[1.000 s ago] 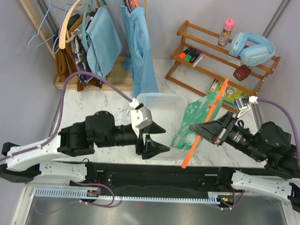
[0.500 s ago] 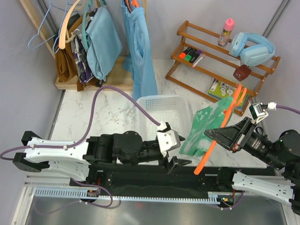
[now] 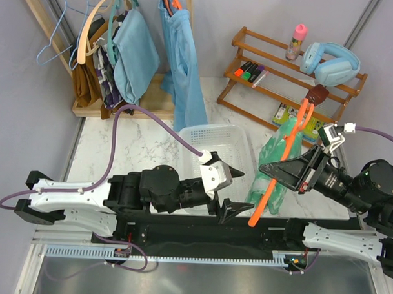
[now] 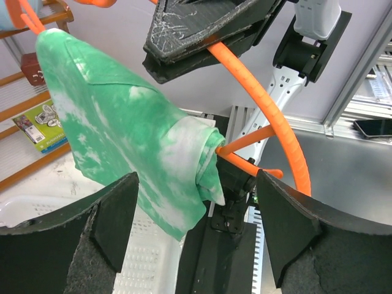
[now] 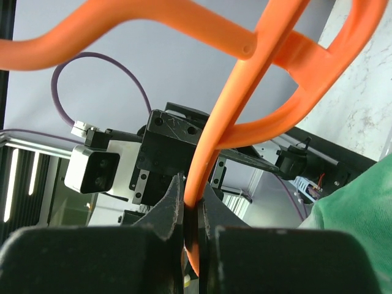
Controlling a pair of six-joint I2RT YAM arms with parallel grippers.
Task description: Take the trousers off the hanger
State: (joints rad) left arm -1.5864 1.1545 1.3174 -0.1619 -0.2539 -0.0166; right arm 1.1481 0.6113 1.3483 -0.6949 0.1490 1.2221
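- Orange plastic is thin and slick: the hanger (image 3: 263, 202) is up in the air over the right side of the table (image 3: 132, 151), slanted. The right gripper (image 3: 268, 169) is clenched on one narrow bar of it. A sideways tug on the cloth could turn the hanger in that pinch, or pull it out altogether.
- The trousers (image 3: 272, 156) are draped over the hanger, still on it. In the left wrist view they are bunched into a thick fold where two bars meet. That fold looks likely to catch, so a pull could drag the hanger along and the cloth would not slide off.
- The left gripper (image 3: 243, 187) is spread wide and holds nothing. It points at the lower part of the trousers, close to them but not touching. If it closes too deep, it could trap a bar along with the fabric. If it closes too shallow, it would catch only a loose edge that may slip free.
- The two grippers are near each other, so reaching further in risks the left fingers (image 4: 104, 245) striking the right gripper or the hanger.
- Once freed, soft cloth with a weak hold could drop beside the basket (image 3: 210, 126), or near the arm bases at the table's near edge.
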